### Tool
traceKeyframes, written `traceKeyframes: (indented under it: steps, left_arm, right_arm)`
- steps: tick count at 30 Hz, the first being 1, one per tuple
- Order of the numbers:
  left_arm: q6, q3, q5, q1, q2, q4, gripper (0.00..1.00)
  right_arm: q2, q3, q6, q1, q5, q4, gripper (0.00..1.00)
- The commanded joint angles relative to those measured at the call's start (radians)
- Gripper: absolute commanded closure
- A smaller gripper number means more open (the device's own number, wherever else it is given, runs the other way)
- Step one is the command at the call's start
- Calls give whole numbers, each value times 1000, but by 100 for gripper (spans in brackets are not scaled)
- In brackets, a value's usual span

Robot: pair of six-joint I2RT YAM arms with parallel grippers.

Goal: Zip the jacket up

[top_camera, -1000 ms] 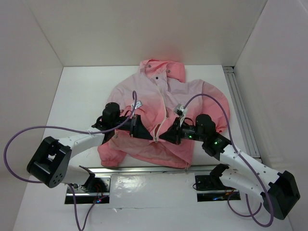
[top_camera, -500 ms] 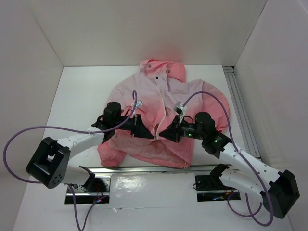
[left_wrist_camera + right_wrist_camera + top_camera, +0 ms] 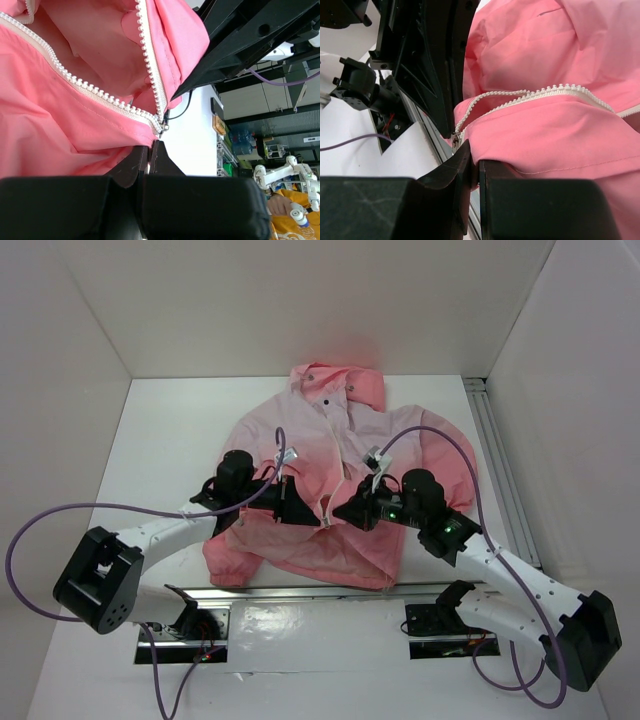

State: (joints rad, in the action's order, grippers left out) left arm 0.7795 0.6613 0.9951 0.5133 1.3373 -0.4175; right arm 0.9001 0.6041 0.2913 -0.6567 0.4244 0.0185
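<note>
The white table [image 3: 170, 430] carries the jacket [image 3: 310, 440], which lies flat, with the hood far from the arms and the hem near them. The left gripper [image 3: 312, 517] and the right gripper [image 3: 345, 512] meet over the hem. Each has its fingers pressed together on the pink cloth, one on each side of the zipper [image 3: 151, 65]. The two rows of teeth stand apart and run together at a small metal piece [image 3: 164, 126], probably the slider. To do this step well, I think one gripper should keep the hem stretched while the other takes the slider and pulls straight toward the hood. A sideways pull may wrinkle the thin cloth.
</note>
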Motion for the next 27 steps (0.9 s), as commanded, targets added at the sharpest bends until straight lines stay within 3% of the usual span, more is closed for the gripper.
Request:
traceKeyframes:
  steps: [1,20,27]
  left_arm:
    - [-42,11,63,17,-3,51,100]
    - [-154,70,-29,71,16,233,100]
    - [-131,70,-7,71,25,194,100]
  right_arm:
    - [-17,49,23,9,-84,118,100]
    - [-115,-18,91,9,-162,94,100]
    - [-136,-30,134,9,-185,63,100]
